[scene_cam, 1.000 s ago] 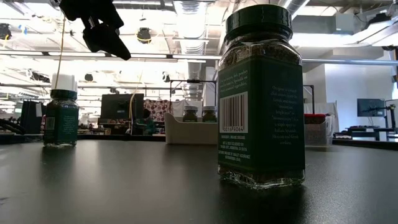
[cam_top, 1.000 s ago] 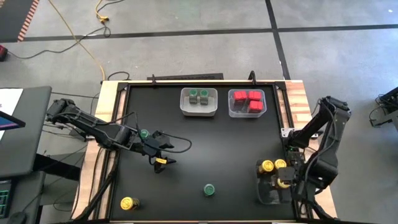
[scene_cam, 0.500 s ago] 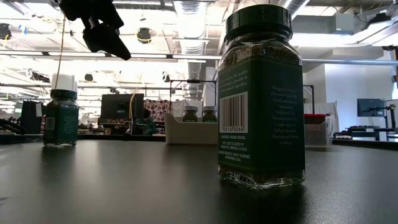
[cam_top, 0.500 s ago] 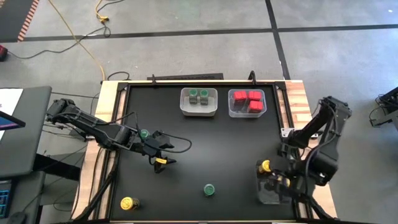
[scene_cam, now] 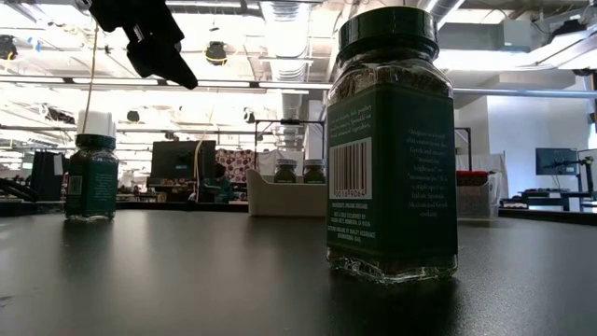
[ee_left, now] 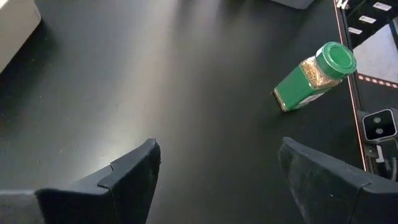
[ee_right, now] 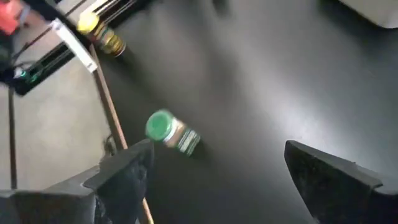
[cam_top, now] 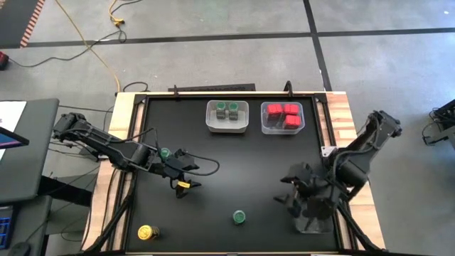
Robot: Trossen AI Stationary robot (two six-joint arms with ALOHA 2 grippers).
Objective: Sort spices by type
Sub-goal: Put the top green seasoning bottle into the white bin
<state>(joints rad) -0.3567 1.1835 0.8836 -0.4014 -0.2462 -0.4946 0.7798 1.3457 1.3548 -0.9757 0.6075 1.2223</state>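
While the left gripper (cam_top: 186, 173) hangs unmoved at about nine o'clock on the table (cam_top: 227, 149), fingers spread and empty, the right gripper (cam_top: 290, 190) has swung away from the clear bin (cam_top: 313, 222) at five o'clock, jaws wide with nothing between them. It now heads inward (probably a drop-off just finished). One green-lidded jar (cam_top: 239, 216) stands free at six o'clock, another (cam_top: 165, 153) at nine, and a yellow-lidded jar (cam_top: 146, 232) at seven. Those three look unsorted; the six o'clock jar seems the likely next pick.
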